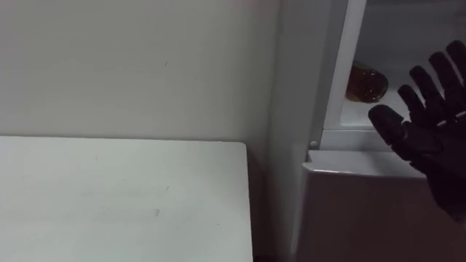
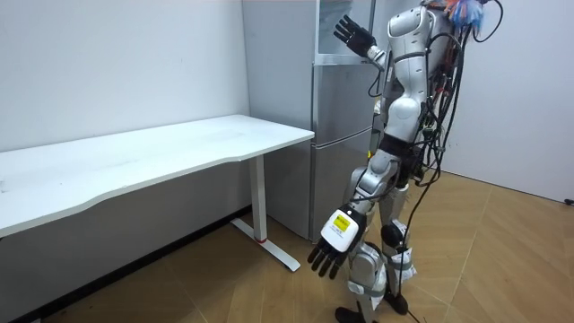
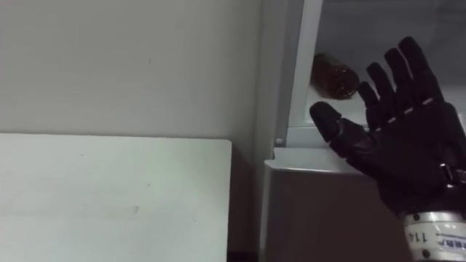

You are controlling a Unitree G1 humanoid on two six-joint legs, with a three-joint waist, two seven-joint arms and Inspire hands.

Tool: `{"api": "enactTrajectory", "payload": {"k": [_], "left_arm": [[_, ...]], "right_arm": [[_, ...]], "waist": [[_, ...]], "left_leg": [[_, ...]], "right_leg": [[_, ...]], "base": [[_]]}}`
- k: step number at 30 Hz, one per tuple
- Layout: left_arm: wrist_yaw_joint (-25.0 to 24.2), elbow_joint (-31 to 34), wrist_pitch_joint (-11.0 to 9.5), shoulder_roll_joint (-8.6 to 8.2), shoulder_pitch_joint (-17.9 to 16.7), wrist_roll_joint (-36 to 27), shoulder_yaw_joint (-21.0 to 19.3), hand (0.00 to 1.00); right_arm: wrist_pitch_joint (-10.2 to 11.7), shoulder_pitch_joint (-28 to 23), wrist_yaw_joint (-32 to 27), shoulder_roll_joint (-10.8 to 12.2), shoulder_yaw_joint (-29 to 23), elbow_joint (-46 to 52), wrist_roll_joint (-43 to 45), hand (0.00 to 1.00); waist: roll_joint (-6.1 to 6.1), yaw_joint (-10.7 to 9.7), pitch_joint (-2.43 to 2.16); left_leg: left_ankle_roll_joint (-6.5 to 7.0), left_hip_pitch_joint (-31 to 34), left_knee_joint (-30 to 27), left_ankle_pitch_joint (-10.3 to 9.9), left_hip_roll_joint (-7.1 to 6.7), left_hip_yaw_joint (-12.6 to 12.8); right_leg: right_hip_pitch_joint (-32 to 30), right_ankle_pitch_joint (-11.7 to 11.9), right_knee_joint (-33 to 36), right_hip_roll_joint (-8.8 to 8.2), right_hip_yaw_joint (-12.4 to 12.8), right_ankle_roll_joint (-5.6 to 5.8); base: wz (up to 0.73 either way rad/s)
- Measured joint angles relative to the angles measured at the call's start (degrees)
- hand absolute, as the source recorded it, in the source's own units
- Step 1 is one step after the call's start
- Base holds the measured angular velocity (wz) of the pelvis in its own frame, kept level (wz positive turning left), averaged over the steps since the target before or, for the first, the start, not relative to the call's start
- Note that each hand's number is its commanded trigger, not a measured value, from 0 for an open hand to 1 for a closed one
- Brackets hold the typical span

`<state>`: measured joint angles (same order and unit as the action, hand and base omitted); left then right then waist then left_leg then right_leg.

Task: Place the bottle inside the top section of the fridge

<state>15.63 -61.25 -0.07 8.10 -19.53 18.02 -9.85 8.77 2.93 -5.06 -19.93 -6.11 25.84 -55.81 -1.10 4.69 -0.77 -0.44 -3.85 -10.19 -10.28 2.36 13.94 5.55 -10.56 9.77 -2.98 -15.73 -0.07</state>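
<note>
While the right hand hovers open, the bottle lying in the fridge looks rigid, slick, roll-prone: grip its middle.

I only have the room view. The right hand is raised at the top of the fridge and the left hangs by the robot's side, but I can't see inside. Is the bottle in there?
Observer: Yes. The eye views show a brown bottle on the shelf inside the upper compartment. It seems to lie on its side.
Operator: Is the right hand holding it?
Observer: No. The right hand is open with its fingers spread, in front of the compartment and apart from the bottle.
Operator: Where on the shelf is the bottle?
Observer: At the left side, just inside the white frame.
</note>
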Motion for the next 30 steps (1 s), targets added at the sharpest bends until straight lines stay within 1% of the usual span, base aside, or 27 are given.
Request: {"api": "enactTrajectory", "payload": {"k": [1, 2, 3, 4, 5, 7, 9, 11, 13, 15, 17, 18, 19, 22, 23, 24, 26, 28, 29, 30], "left_arm": [[0.0, -0.4, 0.0, -0.01, 0.2, -0.1, 0.2, 0.00], [0.0, -0.7, 0.0, -0.07, 0.6, -0.4, 1.1, 0.00], [-0.1, -0.7, 0.0, -0.10, 0.9, -0.4, 1.8, 0.00], [-0.2, -0.7, -0.1, -0.11, 1.1, -0.4, 2.2, 0.00], [-0.5, -0.7, -0.2, -0.16, 1.4, -0.4, 2.6, 0.00], [-0.5, -0.8, -0.3, -0.25, 1.9, -0.5, 3.4, 0.00], [-0.5, -1.5, -0.3, -0.35, 2.7, -0.5, 3.6, 0.00], [-0.5, -2.2, -0.2, -0.35, 3.5, -0.4, 4.1, 0.00], [-0.5, -2.4, -0.2, -0.32, 3.6, -0.5, 4.6, 0.00], [-0.5, -3.0, -0.2, -0.31, 4.1, -0.4, 5.1, 0.00], [-0.7, -2.9, -0.2, -0.30, 4.2, -0.4, 5.2, 0.00], [-0.7, -3.0, -0.2, -0.30, 4.1, -0.4, 5.5, 0.00], [-0.7, -3.2, -0.2, -0.38, 4.2, -0.4, 5.6, 0.00], [-0.6, -3.9, -0.2, -0.47, 4.4, -0.5, 5.6, 0.00], [-0.6, -4.6, -0.2, -0.47, 4.5, -0.5, 5.6, 0.00], [-0.6, -5.2, -0.2, -0.43, 4.4, -0.6, 5.6, 0.00], [-0.6, -5.2, -0.2, -0.45, 4.2, -1.8, 5.7, 0.00], [-0.6, -5.0, -0.2, -0.44, 4.5, -3.7, 6.2, 0.00], [-0.5, -5.1, -0.2, -0.45, 4.3, -4.3, 6.8, 0.00], [-0.5, -5.1, -0.2, -0.50, 4.3, -4.8, 6.9, 0.00]], "right_arm": [[0.0, -0.1, 0.7, 0.3, 0.0, 0.0, -1.1, 0.00], [0.0, -0.2, 2.1, 0.8, 0.0, -0.2, -3.5, 0.00], [0.0, -0.2, 3.5, 1.6, 0.0, -0.3, -5.3, 0.00], [0.0, -0.3, 4.2, 2.0, 0.0, -0.5, -6.0, 0.00], [0.0, -0.7, 5.8, 2.4, 0.3, -0.8, -7.6, 0.00], [-0.1, -2.6, 8.7, 3.2, 0.5, -0.7, -10.8, 0.00], [-0.1, -5.5, 11.7, 5.1, 0.6, -0.7, -13.3, 0.00], [-0.2, -7.7, 13.7, 5.5, 0.7, -1.2, -14.4, 0.00], [-0.2, -8.8, 15.5, 6.4, 1.0, -2.6, -16.6, 0.00], [-0.2, -9.1, 17.0, 7.4, 1.8, -5.5, -18.5, 0.00], [-0.4, -10.6, 18.5, 8.2, 1.8, -7.6, -19.0, 0.00], [-0.9, -11.6, 19.6, 8.7, 2.0, -9.7, -19.0, 0.00], [-1.4, -12.9, 20.3, 8.9, 2.2, -11.5, -19.4, 0.00], [-2.0, -15.5, 22.1, 9.0, 2.5, -12.7, -22.2, 0.00], [-2.3, -16.0, 23.5, 9.0, 2.4, -13.7, -23.7, 0.00], [-2.5, -16.1, 25.1, 9.0, 2.4, -16.1, -24.9, 0.00], [-2.6, -17.4, 26.5, 9.0, 2.1, -20.7, -25.2, 0.00], [-2.6, -19.0, 26.4, 9.0, 2.1, -25.7, -25.0, 0.00], [-2.8, -19.8, 26.2, 9.0, 2.0, -29.3, -24.5, 0.00], [-3.0, -20.9, 24.9, 9.0, 2.0, -32.5, -24.6, 0.00]], "waist": [[0.37, -0.1, 0.13], [0.26, -0.3, 0.02], [0.49, -0.4, 0.15], [0.54, -0.3, 0.16], [0.89, -0.3, 0.26], [0.97, 0.0, 0.26], [1.14, 0.1, 0.22], [1.45, 0.1, 0.17], [1.72, 0.0, 0.22], [2.18, -0.1, 0.12], [2.36, 0.0, 0.04], [2.45, -0.2, -0.02], [2.49, -0.2, -0.09], [2.80, -0.4, -0.15], [2.75, -0.7, -0.01], [2.82, -1.6, 0.14], [2.84, -1.9, 0.03], [2.89, -2.3, 0.00], [3.01, -2.9, -0.05], [2.82, -3.2, -0.26]], "left_leg": [[-0.03, 0.1, 0.0, 0.0, 0.02, 0.0], [-0.05, 0.1, -0.2, -0.1, 0.11, 0.0], [-0.07, 0.2, -0.3, -0.2, 0.18, 0.0], [-0.08, 0.2, -0.4, -0.2, 0.21, 0.1], [-0.12, 0.1, -0.7, -0.4, 0.32, 0.1], [-0.15, 0.2, -1.1, -0.6, 0.43, 0.2], [-0.15, 0.5, -1.6, -0.9, 0.54, 0.2], [-0.10, 0.3, -1.6, -1.0, 0.48, 0.3], [-0.05, 0.4, -1.6, -1.0, 0.44, 0.4], [-0.01, 0.4, -1.5, -1.0, 0.50, 0.8], [0.03, 0.3, -1.4, -1.1, 0.46, 1.0], [0.03, 0.2, -1.4, -1.1, 0.44, 1.1], [0.03, 0.2, -1.4, -1.1, 0.43, 1.1], [0.04, 0.2, -1.3, -1.1, 0.41, 1.3], [0.05, 0.2, -1.3, -1.1, 0.40, 1.1], [0.05, 0.2, -1.3, -1.1, 0.41, 1.1], [0.03, 0.2, -1.5, -1.2, 0.42, 1.1], [0.01, 0.2, -1.4, -1.2, 0.45, 1.3], [0.03, 0.1, -1.4, -1.2, 0.44, 1.3], [0.04, 0.1, -1.4, -1.2, 0.42, 1.4]], "right_leg": [[0.0, 0.0, 0.0, -0.04, 0.0, -0.02], [0.1, 0.0, 0.0, -0.12, 0.0, -0.02], [0.0, 0.0, 0.0, -0.10, 0.0, -0.04], [0.0, 0.0, 0.0, -0.08, 0.0, -0.05], [0.0, 0.0, 0.0, 0.00, 0.0, -0.06], [-0.1, 0.0, 0.1, 0.05, 0.1, -0.07], [-0.1, 0.0, 0.0, 0.11, 0.0, -0.07], [0.0, 0.0, 0.1, 0.15, 0.1, -0.07], [-0.1, 0.0, 0.1, 0.12, 0.3, -0.06], [-0.7, 0.0, 0.0, 0.12, 1.4, -0.04], [-0.6, 0.0, 0.0, 0.14, 1.4, -0.03], [-0.6, 0.0, 0.0, 0.17, 1.4, -0.02], [-0.6, 0.0, 0.1, 0.21, 1.4, -0.02], [-0.8, 0.0, 0.0, 0.20, 1.5, -0.01], [-0.8, 0.0, 0.0, 0.15, 1.5, 0.01], [-0.7, 0.0, 0.0, 0.15, 1.5, 0.02], [-0.7, 0.0, 0.0, 0.10, 1.5, 0.03], [-0.7, 0.0, 0.0, 0.11, 1.6, 0.03], [-0.7, 0.0, 0.0, 0.17, 1.6, 0.03], [-0.8, 0.0, 0.0, 0.16, 1.7, 0.04]], "base": [[0.00], [0.00], [0.00], [0.00], [-0.03], [0.00], [0.00], [-0.02], [-0.07], [-0.13], [-0.03], [-0.03], [-0.03], [0.00], [0.00], [0.00], [0.00], [0.00], [0.00], [0.00]]}}
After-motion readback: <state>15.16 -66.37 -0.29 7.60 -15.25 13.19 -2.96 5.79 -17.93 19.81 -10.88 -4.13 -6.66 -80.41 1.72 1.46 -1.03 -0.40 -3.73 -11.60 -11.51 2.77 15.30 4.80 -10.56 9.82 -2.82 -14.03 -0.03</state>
